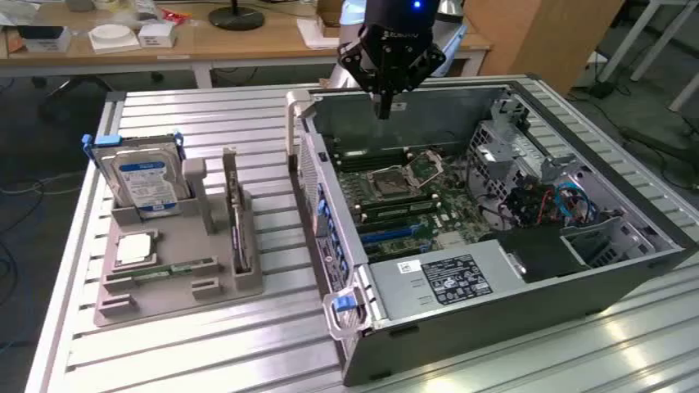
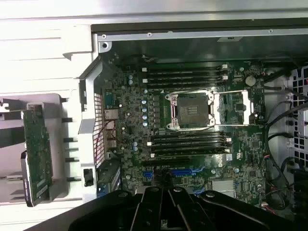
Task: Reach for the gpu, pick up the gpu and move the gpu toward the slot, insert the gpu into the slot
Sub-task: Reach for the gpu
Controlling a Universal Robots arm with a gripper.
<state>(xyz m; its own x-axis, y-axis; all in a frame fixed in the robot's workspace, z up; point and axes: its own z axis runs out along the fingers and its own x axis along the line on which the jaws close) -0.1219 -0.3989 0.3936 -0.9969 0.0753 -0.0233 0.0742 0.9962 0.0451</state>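
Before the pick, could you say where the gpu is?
On the exterior view's left, the gpu stands in the grey holder between hard drive and computer case.

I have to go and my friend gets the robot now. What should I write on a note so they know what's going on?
Gripper: shut, holding nothing, hanging over the far end of the open computer case.
Gpu: standing on edge in the grey holder, on the exterior view's left of the case, near the hard drive.
Slot: blue slots on the motherboard, nothing plugged in.
Done: nothing that shows.
Left: the whole job; the gpu is not grasped, moved or inserted.
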